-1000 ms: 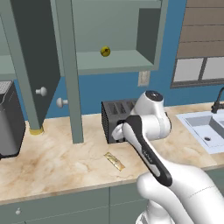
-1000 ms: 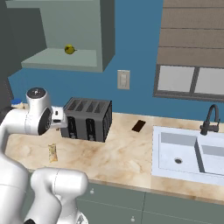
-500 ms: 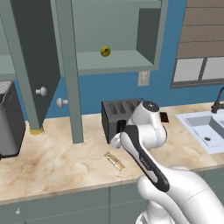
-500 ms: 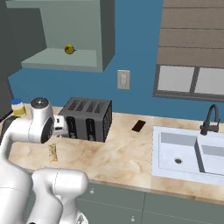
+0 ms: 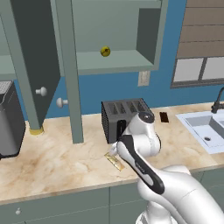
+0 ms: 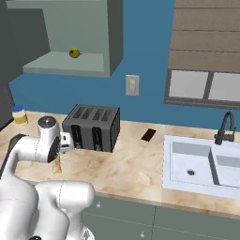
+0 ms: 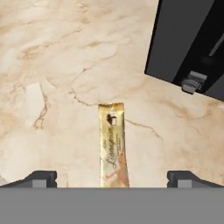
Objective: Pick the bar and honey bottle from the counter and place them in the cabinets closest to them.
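We see the bar [image 7: 113,146], thin, flat, golden-tan wrapper with dark cursive script we cannot read and a small dark mark near its far end, lying on the counter [image 7: 65,65] just before the toaster [image 7: 192,43], our gripper [image 7: 111,178] above it, jaws wide, empty

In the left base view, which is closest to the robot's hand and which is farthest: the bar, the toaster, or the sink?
1. The bar, on the counter just below the gripper.
2. The toaster, right behind it.
3. The sink, far off to the right.
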